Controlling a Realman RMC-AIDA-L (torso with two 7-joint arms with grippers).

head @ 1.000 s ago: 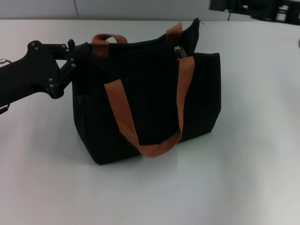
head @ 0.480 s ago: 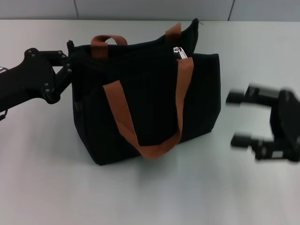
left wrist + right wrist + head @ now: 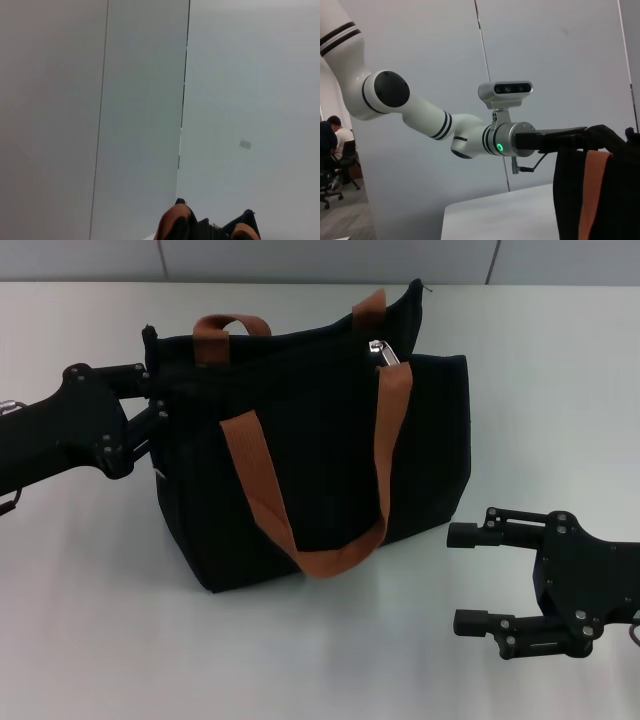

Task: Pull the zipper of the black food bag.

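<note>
Left gripper (image 3: 157, 410) clenched on the left end of the black food bag (image 3: 310, 450). Right gripper (image 3: 468, 580) spread wide beside the bag. Zipper (image 3: 383, 350) untouched.

Left gripper (image 3: 150, 405): matte black, angular linkage plates, small silver screws at the pivots, a silver ring or clip at the frame edge. Right gripper (image 3: 468, 580): same black build, 2 long bar fingers (image 3: 478, 535) on a blocky body with linkage bars and silver screw heads. Left arm (image 3: 420, 112) in the right wrist view: glossy white rounded segments, black joint caps, black bands, silver wrist ring with a green light, grey camera module on a bracket, thin black cable below.
</note>
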